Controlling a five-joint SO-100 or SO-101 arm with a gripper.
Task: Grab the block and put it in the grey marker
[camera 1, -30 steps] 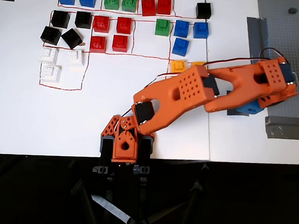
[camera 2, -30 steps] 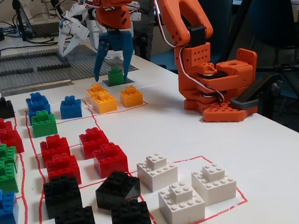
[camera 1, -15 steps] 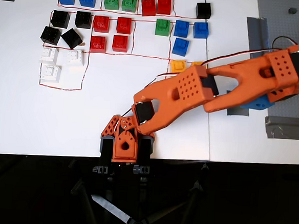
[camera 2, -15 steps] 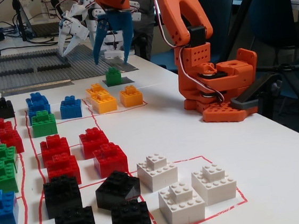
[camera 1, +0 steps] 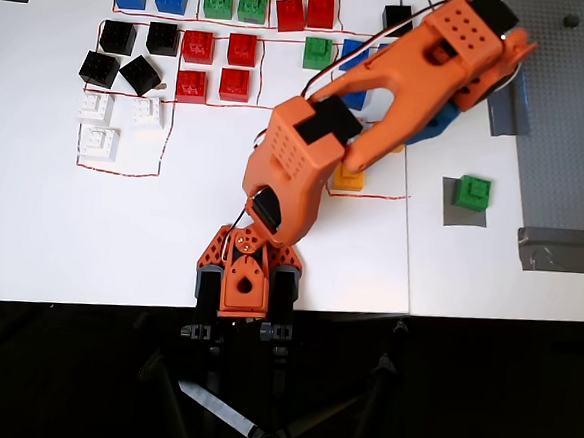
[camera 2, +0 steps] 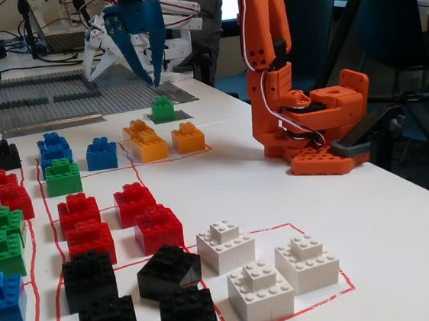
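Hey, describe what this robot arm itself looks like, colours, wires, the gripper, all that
The arm is mostly bright orange printed plastic with blocky segments, some faces dotted with small round holes. Black servo motors sit at the joints, and thin red, black and white cables run along the links. Its base is orange too. The gripper differs: blue body, tapered pointed fingers, both blue.

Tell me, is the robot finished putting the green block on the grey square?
It looks done: the green block sits on the grey marker. In the fixed view, the gripper hangs closed above the block, holding nothing. All that seems left is moving the arm away.
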